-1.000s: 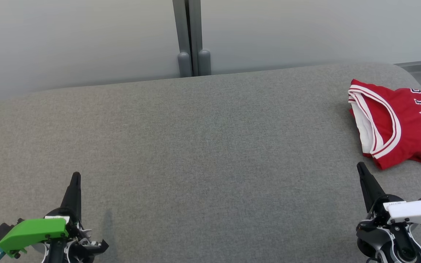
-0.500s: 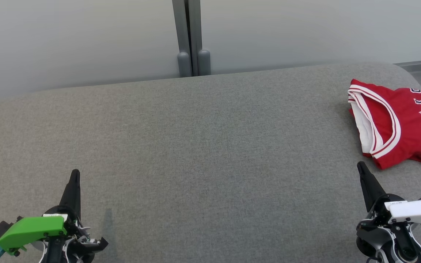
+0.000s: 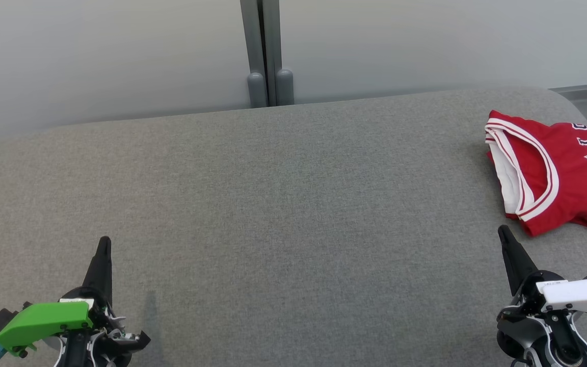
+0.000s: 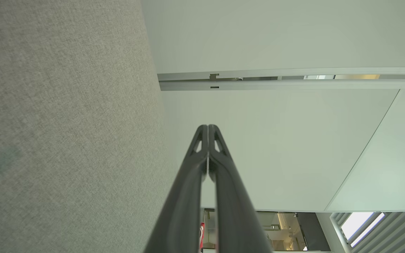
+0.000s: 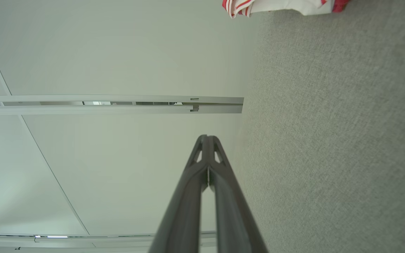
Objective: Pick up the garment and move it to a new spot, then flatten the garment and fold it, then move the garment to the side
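Garment (image 3: 568, 163): a red jersey with white-and-red trim and dark lettering. It lies folded near the far right corner of the grey table (image 3: 293, 204), and its right part is cut off by the edge of the head view. In the right wrist view a strip of its striped trim and white lining (image 5: 280, 5) sits at the top, on the same grey cloth. Left gripper (image 3: 104, 241): low at near left under a green cover (image 3: 44, 321), fingers closed tip to tip and pointing away from the robot. It is well apart from the garment. The left wrist view confirms this, with the tips (image 4: 207, 128) pressed together, cloth to one side and pale wall beyond. Right gripper (image 3: 502, 231): near right under a white cover (image 3: 579, 295), fingers also shut, tips meeting (image 5: 206, 137). It points toward the garment's near edge, close to it but not touching, with bare cloth between them. Behind the table is a pale wall (image 3: 120, 51), split by a grey post (image 3: 265, 51).
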You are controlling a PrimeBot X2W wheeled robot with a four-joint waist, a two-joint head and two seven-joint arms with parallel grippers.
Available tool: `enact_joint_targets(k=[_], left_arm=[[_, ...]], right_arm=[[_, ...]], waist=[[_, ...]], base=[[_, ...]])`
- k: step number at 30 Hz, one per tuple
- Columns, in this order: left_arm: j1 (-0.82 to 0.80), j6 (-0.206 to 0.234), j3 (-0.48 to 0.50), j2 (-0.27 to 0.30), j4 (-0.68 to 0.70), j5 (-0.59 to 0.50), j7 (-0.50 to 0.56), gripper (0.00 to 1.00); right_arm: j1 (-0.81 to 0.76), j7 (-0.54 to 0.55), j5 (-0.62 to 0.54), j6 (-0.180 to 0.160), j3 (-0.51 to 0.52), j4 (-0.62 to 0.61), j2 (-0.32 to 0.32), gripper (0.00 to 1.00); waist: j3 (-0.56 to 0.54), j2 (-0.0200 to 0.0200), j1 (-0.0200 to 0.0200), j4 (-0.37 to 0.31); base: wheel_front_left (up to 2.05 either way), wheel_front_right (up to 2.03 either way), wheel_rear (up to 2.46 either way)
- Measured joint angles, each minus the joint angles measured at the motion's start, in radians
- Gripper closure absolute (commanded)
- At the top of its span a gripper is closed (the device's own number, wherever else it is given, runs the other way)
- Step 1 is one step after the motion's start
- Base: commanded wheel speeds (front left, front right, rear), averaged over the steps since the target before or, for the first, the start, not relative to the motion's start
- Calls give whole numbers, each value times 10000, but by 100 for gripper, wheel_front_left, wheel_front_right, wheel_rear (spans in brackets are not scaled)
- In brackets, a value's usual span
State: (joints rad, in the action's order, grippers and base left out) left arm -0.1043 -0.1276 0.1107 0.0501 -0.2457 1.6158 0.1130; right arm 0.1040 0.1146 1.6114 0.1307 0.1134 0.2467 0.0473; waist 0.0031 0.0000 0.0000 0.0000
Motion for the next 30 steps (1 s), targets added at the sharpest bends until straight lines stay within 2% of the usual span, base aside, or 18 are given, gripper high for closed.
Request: enact_joint_targets(k=[30], left_arm=[[0,0,15,-2,0,0,2,100]], right_arm=[[1,0,0,0,0,0,0,100]], waist=[[0,0,0,0]], base=[[0,0,0]])
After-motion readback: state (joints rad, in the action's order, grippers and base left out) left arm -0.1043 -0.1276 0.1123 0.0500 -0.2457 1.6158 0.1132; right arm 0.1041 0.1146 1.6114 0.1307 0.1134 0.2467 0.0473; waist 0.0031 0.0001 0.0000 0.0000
